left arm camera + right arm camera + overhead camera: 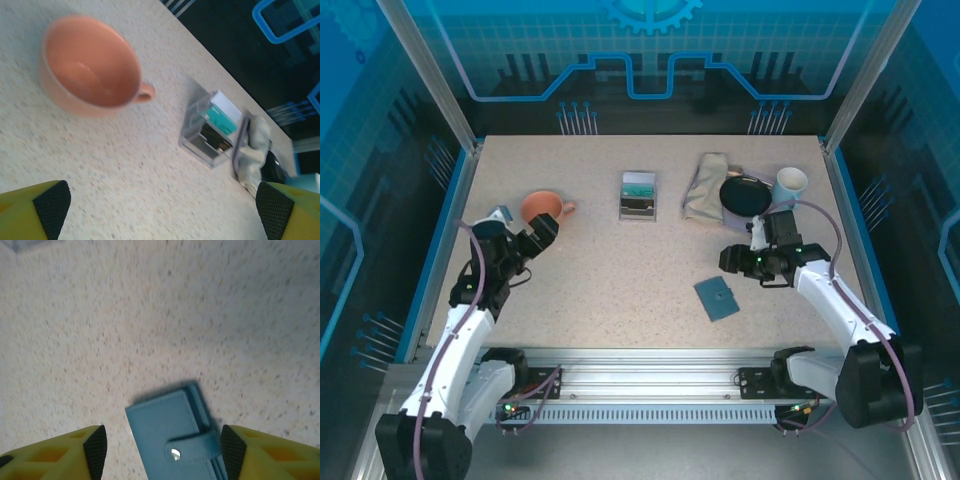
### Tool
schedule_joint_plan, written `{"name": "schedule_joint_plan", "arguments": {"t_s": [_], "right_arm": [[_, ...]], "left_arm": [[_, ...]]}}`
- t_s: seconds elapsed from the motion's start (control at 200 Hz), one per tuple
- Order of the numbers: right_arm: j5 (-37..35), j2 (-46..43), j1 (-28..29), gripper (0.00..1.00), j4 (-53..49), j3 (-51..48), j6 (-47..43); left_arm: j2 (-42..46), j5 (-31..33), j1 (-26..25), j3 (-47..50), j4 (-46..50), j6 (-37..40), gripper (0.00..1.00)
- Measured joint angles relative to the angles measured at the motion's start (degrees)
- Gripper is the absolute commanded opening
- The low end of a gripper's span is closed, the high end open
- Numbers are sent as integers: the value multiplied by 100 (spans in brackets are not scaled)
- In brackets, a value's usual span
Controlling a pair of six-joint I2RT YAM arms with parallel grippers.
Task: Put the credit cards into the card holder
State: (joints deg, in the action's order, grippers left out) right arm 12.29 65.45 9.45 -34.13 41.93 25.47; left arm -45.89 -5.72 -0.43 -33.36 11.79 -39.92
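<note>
The slate-blue card holder [717,298] lies shut on the table right of centre, its snap dot facing up. In the right wrist view the card holder [172,437] sits between my right gripper's fingertips [164,450], which stand open on either side of it. From above, the right gripper [730,258] hovers just behind the wallet. The credit cards, one teal [222,117] and one dark [214,142], stand in a small grey tray [638,195] at the back centre. My left gripper [538,238] is wide open and holds nothing, beside an orange cup.
An orange cup [544,207] stands at the back left, close to the left gripper. A beige cloth [705,185], a black dish [745,195] and a light-blue mug [790,182] crowd the back right, just behind the right arm.
</note>
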Motion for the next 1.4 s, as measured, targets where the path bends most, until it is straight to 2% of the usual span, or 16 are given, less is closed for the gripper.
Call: {"name": "schedule_joint_plan", "arguments": {"t_s": [0.19,0.305,0.555,0.83,0.915,1.185,1.401], "right_arm": [[-162,66,514,50,-302,-302,284],[-149,280,704,47,-249,-535,472],[-127,772,1370,44,221,-778,1091],[-133,1137,2457,42,1397,-776,2490],[-157,1207,2691,43,1486,-660,2715],[-743,1115,2673,42,776,-63,2291],[-691,1322,2638,36,551,-24,1843]], "left_arm": [[-59,-715,-74,52,4,-221,99],[-199,-942,-501,52,-4,-260,99],[-664,-962,-1530,63,-87,-374,99],[-1217,-975,-1965,61,-181,-415,99],[-1405,-984,-2127,22,-175,-413,99],[-1838,-1025,-2673,-168,-212,-437,99],[-2470,-1064,-3143,-264,-470,-721,96]]}}
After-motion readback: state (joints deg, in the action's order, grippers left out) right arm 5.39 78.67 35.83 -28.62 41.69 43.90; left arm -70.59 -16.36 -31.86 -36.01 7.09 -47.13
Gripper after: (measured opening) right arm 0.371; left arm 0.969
